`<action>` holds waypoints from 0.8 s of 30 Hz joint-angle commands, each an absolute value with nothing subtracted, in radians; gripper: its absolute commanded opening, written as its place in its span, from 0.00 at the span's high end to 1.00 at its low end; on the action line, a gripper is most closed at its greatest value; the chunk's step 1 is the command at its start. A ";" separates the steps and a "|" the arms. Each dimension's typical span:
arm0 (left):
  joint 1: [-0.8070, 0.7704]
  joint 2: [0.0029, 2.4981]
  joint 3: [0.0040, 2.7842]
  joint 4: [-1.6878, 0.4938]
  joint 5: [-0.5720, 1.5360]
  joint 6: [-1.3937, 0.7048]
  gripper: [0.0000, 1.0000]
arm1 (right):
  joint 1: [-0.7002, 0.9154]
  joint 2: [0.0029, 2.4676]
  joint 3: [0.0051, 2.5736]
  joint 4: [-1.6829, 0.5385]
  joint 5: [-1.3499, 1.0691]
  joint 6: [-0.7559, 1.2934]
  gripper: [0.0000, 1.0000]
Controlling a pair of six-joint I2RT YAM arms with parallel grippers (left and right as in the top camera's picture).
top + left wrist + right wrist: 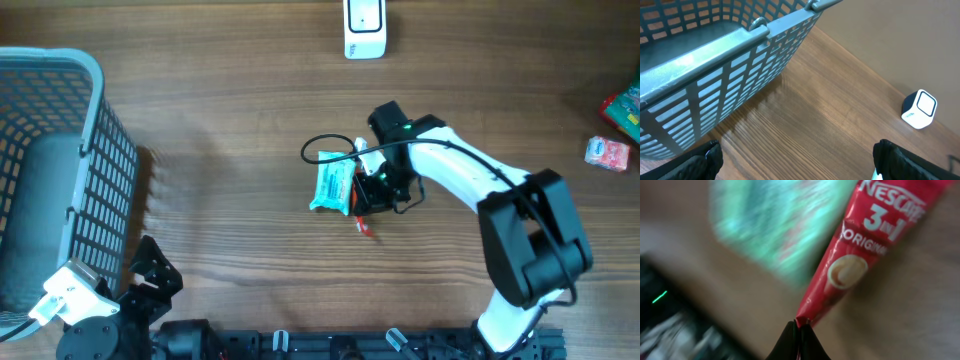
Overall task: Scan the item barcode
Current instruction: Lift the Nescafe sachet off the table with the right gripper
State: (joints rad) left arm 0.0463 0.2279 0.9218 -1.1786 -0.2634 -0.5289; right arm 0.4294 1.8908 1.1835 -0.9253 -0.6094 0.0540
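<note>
My right gripper (800, 325) is shut on the bottom tip of a red Nescafe 3-in-1 sachet (860, 255), which stretches up and to the right from the jaws. A blurred teal packet (775, 225) lies behind it. From overhead, the right gripper (372, 195) sits mid-table next to the teal packet (332, 187), with a bit of the red sachet (362, 226) showing below it. The white scanner (365, 28) stands at the far edge and also shows in the left wrist view (919, 109). My left gripper (800, 165) is open over bare wood at the front left.
A grey plastic basket (60, 150) fills the left side, close to the left gripper (715, 65). A black cable loop (325, 150) lies by the teal packet. A pink packet (610, 152) and a red-green one (625, 105) lie at the right edge.
</note>
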 commanded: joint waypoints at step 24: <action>0.052 0.222 0.922 -1.176 -0.270 -0.521 0.00 | 0.379 1.842 1.176 -1.116 -1.624 -0.470 0.96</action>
State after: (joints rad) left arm 0.0463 0.2279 0.9218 -1.1786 -0.2634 -0.5289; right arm 0.3779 1.8610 1.1831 -1.1030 -1.5352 -0.5728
